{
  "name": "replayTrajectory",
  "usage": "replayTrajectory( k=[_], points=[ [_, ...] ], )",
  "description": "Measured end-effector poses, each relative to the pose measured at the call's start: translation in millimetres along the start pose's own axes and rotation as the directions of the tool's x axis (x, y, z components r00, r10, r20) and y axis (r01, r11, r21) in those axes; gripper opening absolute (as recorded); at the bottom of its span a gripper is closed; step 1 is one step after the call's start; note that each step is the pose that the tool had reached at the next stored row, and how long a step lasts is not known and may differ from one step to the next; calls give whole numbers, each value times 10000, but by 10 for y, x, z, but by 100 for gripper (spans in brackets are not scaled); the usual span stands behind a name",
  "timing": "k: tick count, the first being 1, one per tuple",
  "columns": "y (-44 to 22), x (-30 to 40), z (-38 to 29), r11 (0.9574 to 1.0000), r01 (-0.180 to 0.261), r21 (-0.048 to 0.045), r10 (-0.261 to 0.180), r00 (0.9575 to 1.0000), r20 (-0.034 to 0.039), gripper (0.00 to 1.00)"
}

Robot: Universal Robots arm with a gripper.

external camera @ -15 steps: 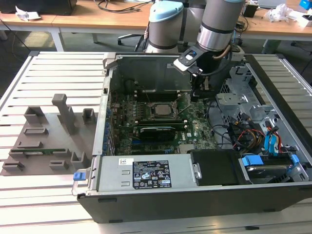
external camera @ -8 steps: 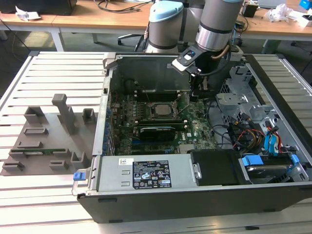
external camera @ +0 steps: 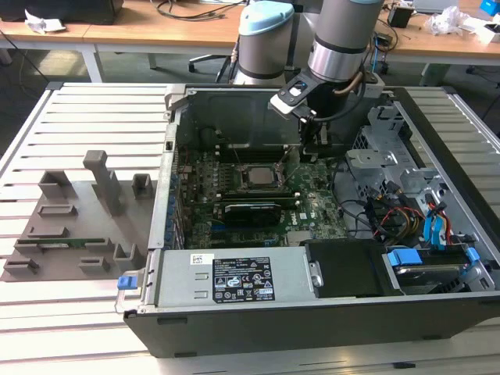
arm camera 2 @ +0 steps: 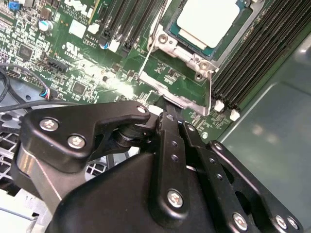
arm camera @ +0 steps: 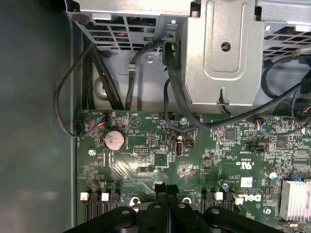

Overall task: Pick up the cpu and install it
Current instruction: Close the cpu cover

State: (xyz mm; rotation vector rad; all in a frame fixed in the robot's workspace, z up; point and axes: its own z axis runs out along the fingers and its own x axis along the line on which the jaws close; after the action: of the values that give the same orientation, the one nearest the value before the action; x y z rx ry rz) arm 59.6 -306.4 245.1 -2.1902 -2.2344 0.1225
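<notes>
Task looked nearly done: cpu point(external camera: 258, 176) lay flat in the socket point(arm camera 2: 167, 42), mid-frame in the exterior view, inside the open computer case point(external camera: 437, 312) on the counter point(external camera: 31, 141). Claw point(external camera: 312, 156) was pinched tight w/ nothing in it, tips just beside the socket's edge. Left, as I judged: locking it down, if not already done. Couldn't tell whether the thin wire lever point(arm camera 2: 147, 51) was latched, nor whether tips touched the socket. Arm hid the board behind the claw
</notes>
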Motion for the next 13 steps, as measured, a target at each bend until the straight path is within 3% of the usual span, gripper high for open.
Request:
replayTrajectory(
  k=[13],
  points=[
    [-169, 4, 11, 10000, 0, 0, 0, 10000, -1, 11]
  ],
)
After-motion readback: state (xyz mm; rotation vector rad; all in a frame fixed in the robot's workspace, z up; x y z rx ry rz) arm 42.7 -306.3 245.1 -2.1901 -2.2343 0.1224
